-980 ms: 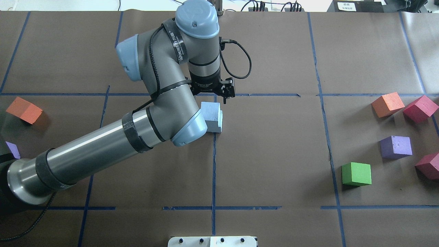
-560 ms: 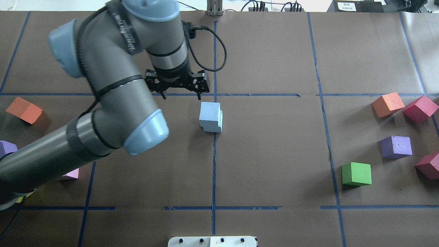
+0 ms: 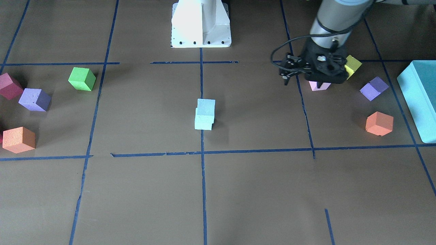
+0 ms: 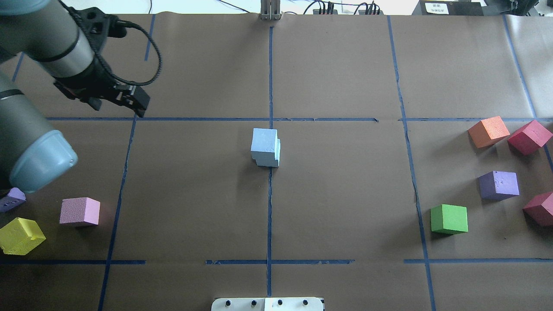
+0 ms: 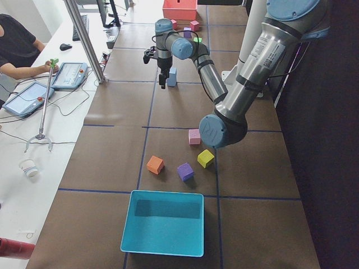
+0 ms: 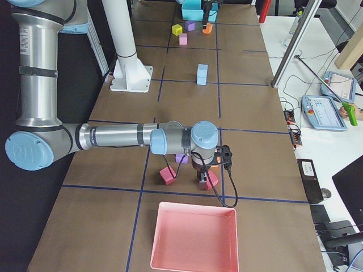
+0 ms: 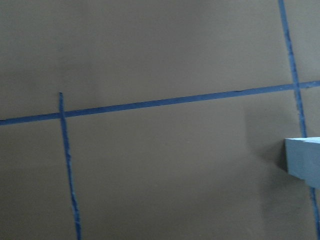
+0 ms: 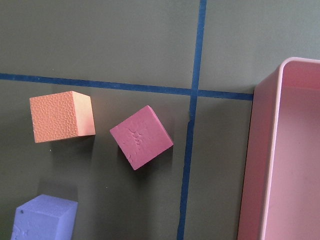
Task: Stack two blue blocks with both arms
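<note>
The two blue blocks (image 4: 265,147) are sitting stacked at the middle of the table (image 4: 345,194), on a blue tape line. The top one is shifted a little off the bottom one, so a small step is showing. Nothing is touching them.

My left pincer (image 4: 116,106) is hanging well apart from the stack, toward my left side of the table. Its fingers are spread wide and holding nothing. Its wrist camera is catching only a corner of the stack at the frame's edge. Nearer my base on that side, a pink cube (image 4: 80,211) and a yellow cube (image 4: 20,235) are lying near each other.

My right pincer (image 6: 204,180) is hovering far off at the right end, over a maroon cube (image 8: 141,136) and an orange cube (image 8: 62,117), beside a pink tray (image 8: 265,165). Whether its fingers are apart or together, I cannot tell. A green cube (image 4: 449,219) is resting between the stack and that cluster.
</note>
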Robot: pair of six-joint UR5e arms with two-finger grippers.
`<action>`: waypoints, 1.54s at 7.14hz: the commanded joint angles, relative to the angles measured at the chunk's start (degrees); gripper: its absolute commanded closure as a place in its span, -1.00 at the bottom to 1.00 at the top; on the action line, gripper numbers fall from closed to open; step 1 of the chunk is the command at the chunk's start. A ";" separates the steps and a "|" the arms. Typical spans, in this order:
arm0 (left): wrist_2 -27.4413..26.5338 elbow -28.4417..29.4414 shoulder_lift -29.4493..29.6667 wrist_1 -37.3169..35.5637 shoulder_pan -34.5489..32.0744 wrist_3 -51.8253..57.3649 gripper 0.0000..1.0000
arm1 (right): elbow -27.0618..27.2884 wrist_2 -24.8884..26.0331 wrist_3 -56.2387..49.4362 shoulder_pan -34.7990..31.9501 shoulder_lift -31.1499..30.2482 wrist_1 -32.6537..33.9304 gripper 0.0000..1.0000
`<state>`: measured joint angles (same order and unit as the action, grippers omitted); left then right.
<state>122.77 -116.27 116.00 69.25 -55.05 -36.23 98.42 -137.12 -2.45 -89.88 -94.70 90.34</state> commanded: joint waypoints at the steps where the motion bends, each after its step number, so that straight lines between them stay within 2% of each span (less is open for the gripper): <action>1: 6.40 1.29 -9.96 0.53 -12.75 18.21 -1.00 | -1.47 -0.34 -1.07 -1.18 -2.14 -1.92 -0.99; 2: 8.17 4.61 -11.31 0.27 -18.81 25.87 -1.00 | -1.65 -0.60 -0.55 -1.18 -3.46 -5.75 -0.99; 3: 10.97 10.04 -13.84 0.53 -24.18 34.39 -1.00 | -1.65 -0.78 -0.37 -1.53 -3.65 -6.14 -0.99; 4: 11.26 15.05 -15.09 0.70 -28.93 41.52 -1.00 | -1.56 -1.91 -0.37 -1.62 -3.57 -6.14 -0.99; 5: 11.61 19.89 -18.06 4.71 -32.89 44.72 -1.00 | -1.30 -3.57 -0.37 -1.62 -3.48 -6.14 -0.99; 6: 12.31 24.64 -20.78 15.10 -33.63 44.58 -1.00 | -1.30 -3.68 -0.45 -1.62 -3.39 -6.32 -0.99; 7: 12.49 28.34 -22.99 21.47 -33.64 44.23 -1.00 | -1.30 -3.51 -0.54 -1.62 -3.39 -6.41 -0.99; 9: 12.49 27.94 -26.34 21.80 -33.64 43.97 -1.00 | -1.65 -3.24 -0.63 -1.62 -3.39 -6.41 -0.99; 11: 12.58 27.59 -26.44 21.10 -34.42 43.88 -1.00 | -1.65 -3.68 -0.37 -1.62 -3.39 -6.32 -0.99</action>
<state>135.32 -88.62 89.79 90.73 -88.88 7.68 96.80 -140.63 -2.94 -91.49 -98.09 83.99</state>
